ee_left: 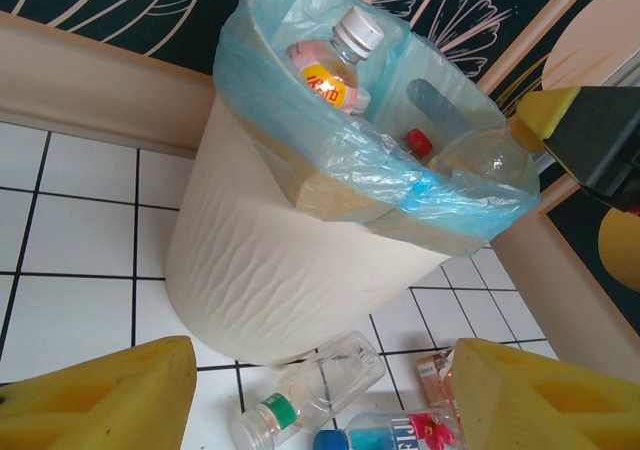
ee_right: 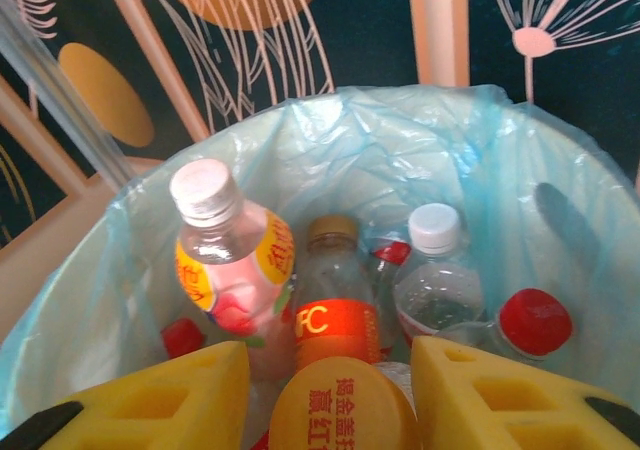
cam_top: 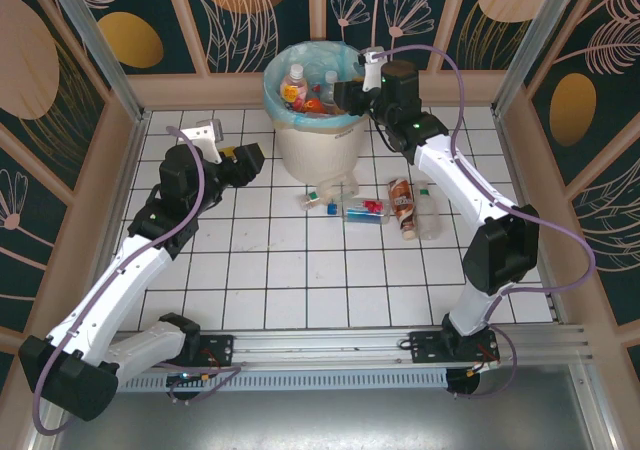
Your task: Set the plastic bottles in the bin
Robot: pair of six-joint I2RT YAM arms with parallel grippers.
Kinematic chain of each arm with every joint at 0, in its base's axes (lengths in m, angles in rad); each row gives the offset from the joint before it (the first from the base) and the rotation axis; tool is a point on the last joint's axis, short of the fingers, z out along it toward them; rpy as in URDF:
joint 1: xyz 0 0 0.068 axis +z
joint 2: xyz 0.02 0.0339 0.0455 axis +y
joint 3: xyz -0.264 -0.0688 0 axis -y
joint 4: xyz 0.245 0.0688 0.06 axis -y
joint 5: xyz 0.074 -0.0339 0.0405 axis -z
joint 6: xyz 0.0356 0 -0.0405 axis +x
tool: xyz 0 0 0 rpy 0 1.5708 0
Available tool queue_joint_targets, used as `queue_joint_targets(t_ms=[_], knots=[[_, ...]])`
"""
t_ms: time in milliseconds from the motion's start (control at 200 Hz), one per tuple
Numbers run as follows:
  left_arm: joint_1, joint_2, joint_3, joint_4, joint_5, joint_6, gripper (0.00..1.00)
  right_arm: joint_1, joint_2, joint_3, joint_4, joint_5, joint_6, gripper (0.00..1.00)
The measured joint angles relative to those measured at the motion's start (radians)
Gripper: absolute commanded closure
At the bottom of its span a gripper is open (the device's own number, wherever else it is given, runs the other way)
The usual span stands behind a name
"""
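Note:
The off-white bin [cam_top: 318, 148] with its blue bag stands at the back centre and holds several bottles, among them a pink one [ee_right: 232, 270] and an orange-labelled one [ee_right: 335, 300]. Over the bin's opening my right gripper [cam_top: 347, 96] is partly open around a yellow-capped bottle [ee_right: 342, 410], whose cap faces the right wrist camera. My left gripper [cam_top: 248, 160] hangs open and empty left of the bin. On the tiles in front of the bin lie a clear green-ringed bottle [ee_left: 310, 385], a blue-capped bottle [ee_left: 385, 435], a brown bottle [cam_top: 402, 207] and a clear one [cam_top: 429, 216].
Wooden walls [cam_top: 130, 140] enclose the white tiled floor [cam_top: 300, 270] on three sides. The bin stands close to the back wall. The loose bottles lie in a row between the bin and the right arm's forearm [cam_top: 465, 185].

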Motion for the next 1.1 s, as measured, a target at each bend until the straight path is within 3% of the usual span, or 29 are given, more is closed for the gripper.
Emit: queue_joint_targets(t_ms=[165,350,586,756,1101], knots=[[0.0,-0.001,-0.026,-0.002,0.0,-0.004,0.31,0.001,0.006,0.024,-0.034,-0.056,0.014,0.64],[0.0,-0.012,-0.033,-0.001,-0.001,-0.004,0.31,0.019,0.054,0.063,-0.051,-0.14,0.035,0.48],[0.0,-0.018,-0.035,-0.001,0.0,-0.004,0.31,0.06,0.116,0.129,-0.084,-0.204,0.028,0.56],[0.0,-0.018,-0.035,-0.001,0.0,-0.004,0.31,0.061,0.176,0.217,-0.142,-0.23,0.036,0.5],[0.0,-0.018,-0.035,-0.001,0.0,-0.003,0.31,0.091,0.258,0.462,-0.343,-0.238,0.055,0.5]])
